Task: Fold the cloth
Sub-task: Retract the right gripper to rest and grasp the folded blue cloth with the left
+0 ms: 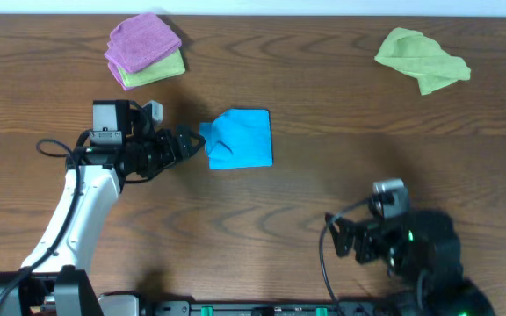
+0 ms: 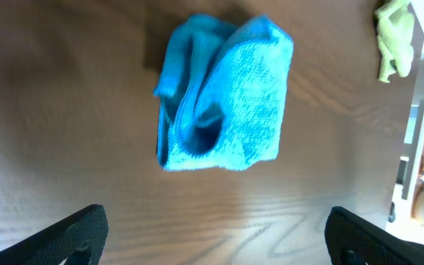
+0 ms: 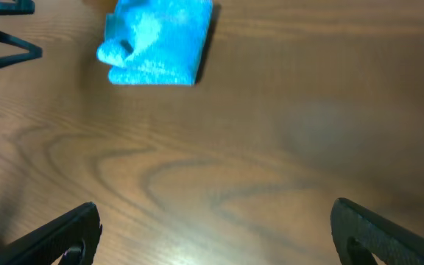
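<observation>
A blue cloth (image 1: 241, 139) lies folded in a small rectangle at the table's middle, with its left edge bunched and puffed up. It shows in the left wrist view (image 2: 225, 94) and in the right wrist view (image 3: 157, 40). My left gripper (image 1: 191, 143) is open and empty, just left of the cloth's edge, not touching it; its fingers sit wide apart in the left wrist view (image 2: 216, 239). My right gripper (image 1: 341, 241) is open and empty near the front right, far from the cloth, fingers wide in the right wrist view (image 3: 216, 235).
A purple cloth (image 1: 143, 41) lies folded on a green cloth (image 1: 156, 70) at the back left. A crumpled green cloth (image 1: 422, 60) lies at the back right, also seen in the left wrist view (image 2: 396, 37). Bare wood table (image 1: 323, 175) surrounds the blue cloth.
</observation>
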Available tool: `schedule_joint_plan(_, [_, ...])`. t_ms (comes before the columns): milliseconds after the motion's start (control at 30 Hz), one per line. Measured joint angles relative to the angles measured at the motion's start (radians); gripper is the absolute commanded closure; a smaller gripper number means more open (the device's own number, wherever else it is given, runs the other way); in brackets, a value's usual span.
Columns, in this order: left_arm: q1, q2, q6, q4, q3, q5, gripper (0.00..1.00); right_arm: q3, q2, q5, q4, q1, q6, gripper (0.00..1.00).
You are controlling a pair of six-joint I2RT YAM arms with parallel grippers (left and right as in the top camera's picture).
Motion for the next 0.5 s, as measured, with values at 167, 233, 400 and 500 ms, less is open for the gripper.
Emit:
schedule_joint_plan(167, [-0.033, 0.0, -0.043, 0.04, -0.064, 0.015, 0.05, -0.055, -0.137, 0.0, -0.034, 0.0, 0.058, 0.01])
schedule_joint_plan(233, [-0.053, 0.0, -0.071, 0.097, -0.097, 0.017, 0.04, -0.056, -0.149, -0.001, -0.033, 0.0, 0.071, 0.01])
schedule_joint_plan(400, [-0.104, 0.0, -0.197, 0.315, -0.192, 0.002, 0.05, -0.057, -0.15, 0.0, -0.033, 0.0, 0.083, 0.01])
schedule_joint_plan(500, [-0.122, 0.0, -0.276, 0.415, -0.237, -0.018, 0.05, -0.057, -0.15, 0.0, -0.033, 0.0, 0.085, 0.01])
